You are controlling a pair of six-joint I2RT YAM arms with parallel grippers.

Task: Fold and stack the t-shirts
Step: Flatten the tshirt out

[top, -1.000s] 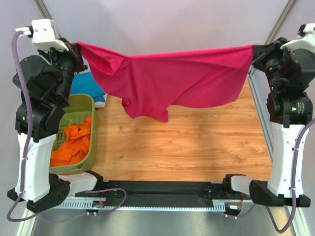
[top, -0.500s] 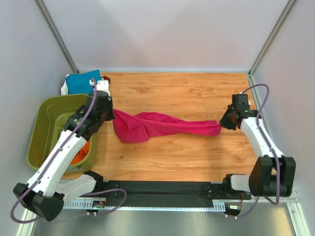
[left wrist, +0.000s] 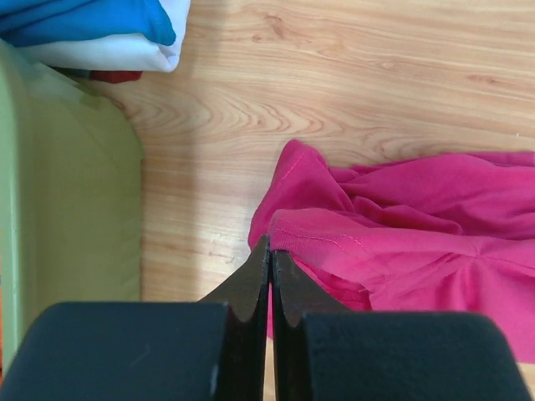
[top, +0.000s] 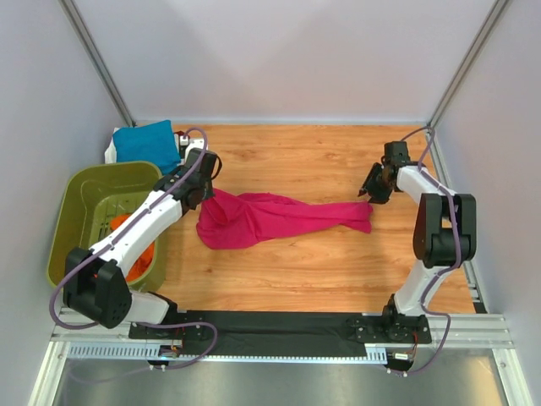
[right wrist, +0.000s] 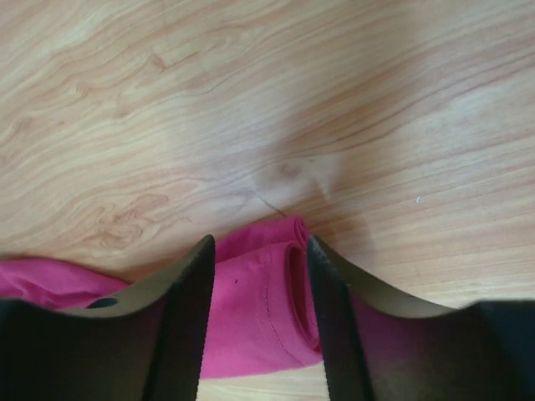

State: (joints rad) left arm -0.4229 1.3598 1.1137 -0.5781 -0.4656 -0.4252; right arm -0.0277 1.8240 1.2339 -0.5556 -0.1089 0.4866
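Shirt (top: 279, 218) magenta; left jaws pinch hem (wrist view only), right jaws parted astride end.

The magenta-pink t-shirt (top: 279, 218) lies crumpled on the wooden surface (top: 296, 271), drawn into a long band running left to right across the middle. Its left end is a wide, bunched heap and its right end narrows to a rolled hem. Orange t-shirts (top: 135, 254) sit wadded in the green basket (top: 84, 182) at the left, only partly visible. In the far left corner, the teal-blue t-shirt (top: 148, 144) rests folded on top of a folded white t-shirt (left wrist: 109, 52), whose edge peeks out beneath it.
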